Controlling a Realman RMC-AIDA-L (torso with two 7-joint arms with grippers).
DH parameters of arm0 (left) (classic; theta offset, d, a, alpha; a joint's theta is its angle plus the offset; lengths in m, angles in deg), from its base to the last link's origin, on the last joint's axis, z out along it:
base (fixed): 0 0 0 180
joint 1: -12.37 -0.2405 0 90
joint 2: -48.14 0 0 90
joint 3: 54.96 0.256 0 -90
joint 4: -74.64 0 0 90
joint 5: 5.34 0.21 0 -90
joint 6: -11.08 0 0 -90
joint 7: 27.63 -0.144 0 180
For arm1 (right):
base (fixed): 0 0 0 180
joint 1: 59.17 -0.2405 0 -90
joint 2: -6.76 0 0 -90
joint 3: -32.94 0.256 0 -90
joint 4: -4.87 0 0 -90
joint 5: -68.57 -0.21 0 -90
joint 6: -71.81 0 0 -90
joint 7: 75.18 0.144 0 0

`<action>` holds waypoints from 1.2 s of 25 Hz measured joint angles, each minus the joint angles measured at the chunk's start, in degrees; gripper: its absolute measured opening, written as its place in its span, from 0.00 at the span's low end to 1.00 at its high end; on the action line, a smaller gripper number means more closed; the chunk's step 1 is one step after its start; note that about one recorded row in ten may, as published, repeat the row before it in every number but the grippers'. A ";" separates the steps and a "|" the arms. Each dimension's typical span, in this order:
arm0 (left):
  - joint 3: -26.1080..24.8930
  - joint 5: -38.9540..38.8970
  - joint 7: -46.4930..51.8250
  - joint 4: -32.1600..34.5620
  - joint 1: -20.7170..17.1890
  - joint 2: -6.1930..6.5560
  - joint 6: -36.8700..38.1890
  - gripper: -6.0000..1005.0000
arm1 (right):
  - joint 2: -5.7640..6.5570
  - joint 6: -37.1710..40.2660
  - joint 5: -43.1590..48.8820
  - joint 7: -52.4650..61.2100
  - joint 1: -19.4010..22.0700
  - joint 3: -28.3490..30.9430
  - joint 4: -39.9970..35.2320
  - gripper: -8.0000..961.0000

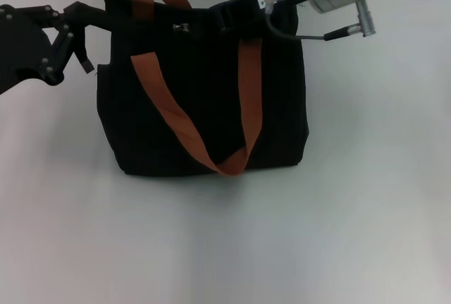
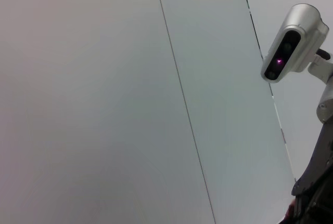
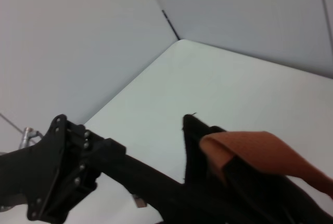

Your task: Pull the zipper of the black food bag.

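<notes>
Standing on the white table (image 1: 366, 198), the black bag (image 1: 204, 92) sits upright in the middle of the head view, its front face toward the camera. Two orange handles (image 1: 250, 99) show: one hangs down the front in a long loop whose lowest bend reaches nearly to the bag's bottom edge, and the other arches up above the top edge at the left. The zipper (image 1: 182, 28) (a small silver tab) lies on the top edge, a little left of centre, just right of the raised handle.

The left gripper (image 1: 90, 39) is at the bag's upper left corner, its black linkage reaching in from the left edge of the view. Its fingers are pinched on the loose end of the zipper band, with the black band running from them to the top edge. The right wrist view shows the same thing from the far side: the left gripper (image 3: 156, 190) holding the long dark zipper band that runs to the bag (image 3: 250, 193) below the orange handle (image 3: 255, 154).

The right gripper (image 1: 236, 16) comes down from the upper right and ends at the top edge of the bag, right of the zipper; whether its fingers are spread or closed cannot be told, since dark metal merges with dark fabric there.

The left wrist view shows only wall panels and a silver camera (image 2: 291, 44).
</notes>
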 joint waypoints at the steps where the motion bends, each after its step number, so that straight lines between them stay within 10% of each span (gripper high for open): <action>1: 0.00 0.00 0.00 0.01 0.01 0.00 -0.01 0.15 | 0.01 0.10 0.54 0.35 0.40 0.14 -0.58 0.01; 30: -0.72 0.02 0.09 -0.15 0.49 0.07 -0.13 0.16 | -0.26 8.08 4.21 1.04 11.45 11.25 -12.96 0.03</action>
